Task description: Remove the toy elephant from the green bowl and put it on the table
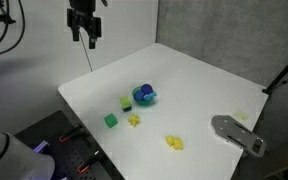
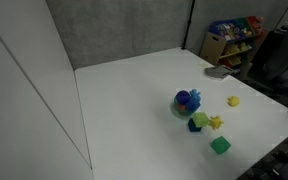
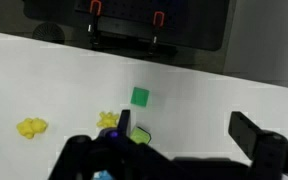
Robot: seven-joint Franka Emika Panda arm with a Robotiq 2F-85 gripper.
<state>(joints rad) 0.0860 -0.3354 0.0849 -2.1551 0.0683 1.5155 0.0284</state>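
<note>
1. Exterior view: the gripper (image 1: 82, 38) hangs high over the left end of the table (image 1: 199, 85). The toy elephant (image 1: 145, 93) sits in the green bowl (image 1: 144, 101) near mid-table, well apart from the gripper, below it and inward. With only 1 arm, that is the reach.
2. Exterior view: the toy elephant (image 2: 187, 99) shares the green bowl (image 2: 184, 110) with other toys, with a green cube (image 2: 220, 146) nearby. No long axis shows, and the gripper is out of frame.
3. Wrist view: the fingers (image 3: 256, 138) stand wide apart, holding nothing. A blue patch at the bottom edge, half hidden, is probably the toy elephant.
</note>
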